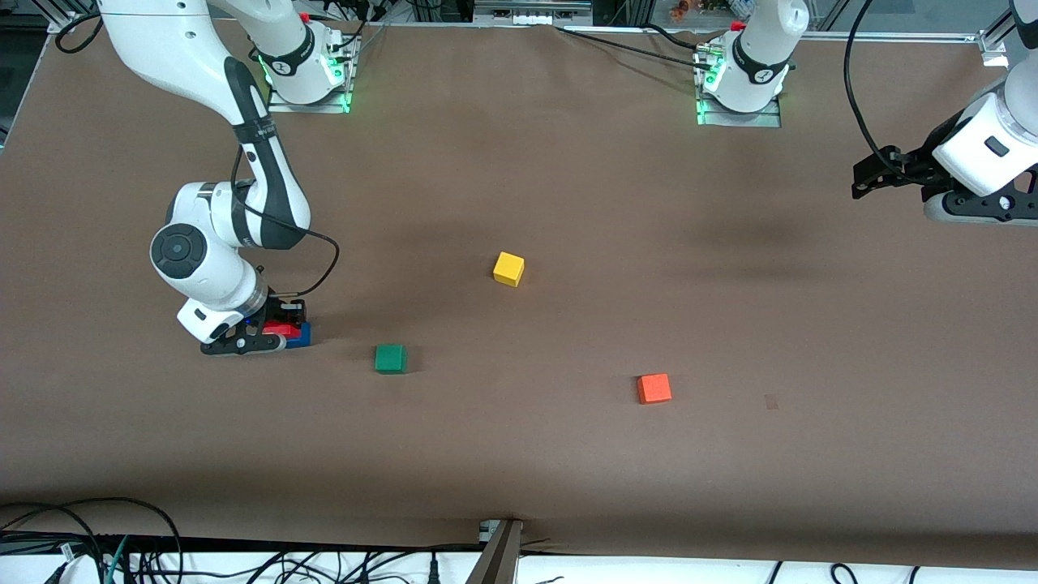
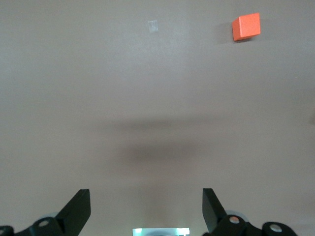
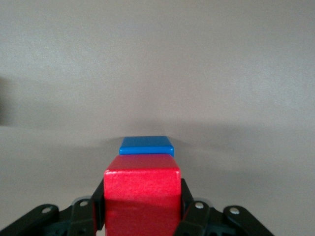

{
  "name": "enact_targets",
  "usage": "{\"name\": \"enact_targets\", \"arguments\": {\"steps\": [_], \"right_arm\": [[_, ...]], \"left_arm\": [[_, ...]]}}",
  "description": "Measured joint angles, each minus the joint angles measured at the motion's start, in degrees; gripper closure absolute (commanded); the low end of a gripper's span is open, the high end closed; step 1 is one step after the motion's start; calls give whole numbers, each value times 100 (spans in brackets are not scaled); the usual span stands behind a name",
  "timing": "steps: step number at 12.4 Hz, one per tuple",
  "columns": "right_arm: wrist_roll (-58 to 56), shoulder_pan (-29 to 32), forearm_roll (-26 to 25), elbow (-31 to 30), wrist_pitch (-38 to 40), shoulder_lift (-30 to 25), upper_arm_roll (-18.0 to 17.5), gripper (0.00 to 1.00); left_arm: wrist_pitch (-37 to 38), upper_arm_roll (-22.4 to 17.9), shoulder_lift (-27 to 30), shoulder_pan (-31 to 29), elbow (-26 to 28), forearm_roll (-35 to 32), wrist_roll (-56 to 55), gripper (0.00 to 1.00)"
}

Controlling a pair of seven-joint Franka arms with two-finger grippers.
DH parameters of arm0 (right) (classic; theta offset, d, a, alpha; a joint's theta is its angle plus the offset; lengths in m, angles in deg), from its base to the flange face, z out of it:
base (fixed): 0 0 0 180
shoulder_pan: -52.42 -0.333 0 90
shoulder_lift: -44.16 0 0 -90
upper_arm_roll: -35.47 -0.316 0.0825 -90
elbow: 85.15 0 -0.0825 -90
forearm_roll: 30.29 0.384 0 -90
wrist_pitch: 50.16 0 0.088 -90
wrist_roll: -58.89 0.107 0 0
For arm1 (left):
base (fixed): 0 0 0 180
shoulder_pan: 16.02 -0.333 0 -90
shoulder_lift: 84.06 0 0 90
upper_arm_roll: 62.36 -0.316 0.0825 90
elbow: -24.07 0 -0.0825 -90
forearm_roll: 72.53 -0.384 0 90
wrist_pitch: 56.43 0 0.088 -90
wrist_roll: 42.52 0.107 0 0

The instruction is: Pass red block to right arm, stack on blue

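Stacking step, last part of the task by the look of it. Right gripper [image 1: 272,332] low at the right arm's end of the table, fingers [image 3: 97,204] clamped on the sides of the red block [image 3: 142,196]. Just under and slightly ahead of that grip, the blue block [image 3: 146,145], part of its top face showing past the red one. Whether red already touches blue: cannot tell from either view. Left gripper [image 1: 888,172] up in the air over the left arm's end of the table, waiting, jaws wide apart and empty. Orange-red cube [image 1: 654,388], green cube [image 1: 390,358] and yellow cube [image 1: 508,268] well apart from both grippers.

Next, probably: spread the fingers and back away toward the right arm's side. Risk: release off-centre, red tipping off.
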Motion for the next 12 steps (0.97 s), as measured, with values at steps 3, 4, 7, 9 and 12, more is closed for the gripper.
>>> {"name": "enact_targets", "arguments": {"steps": [3, 4, 7, 9, 12], "right_arm": [[0, 0, 0, 0, -11, -1, 3, 0], [0, 0, 0, 7, -27, -5, 8, 0], [-2, 4, -2, 283, 331, -118, 73, 0], [-4, 5, -4, 892, 1452, -238, 164, 0], [-56, 6, -9, 1830, 3038, -361, 346, 0]], "left_arm": [[15, 0, 0, 0, -3, 0, -9, 0], [16, 0, 0, 0, -3, 0, -10, 0], [18, 0, 0, 0, -5, 0, -18, 0], [19, 1, 0, 0, -6, 0, -20, 0], [20, 6, 0, 0, -7, 0, -21, 0]]}}
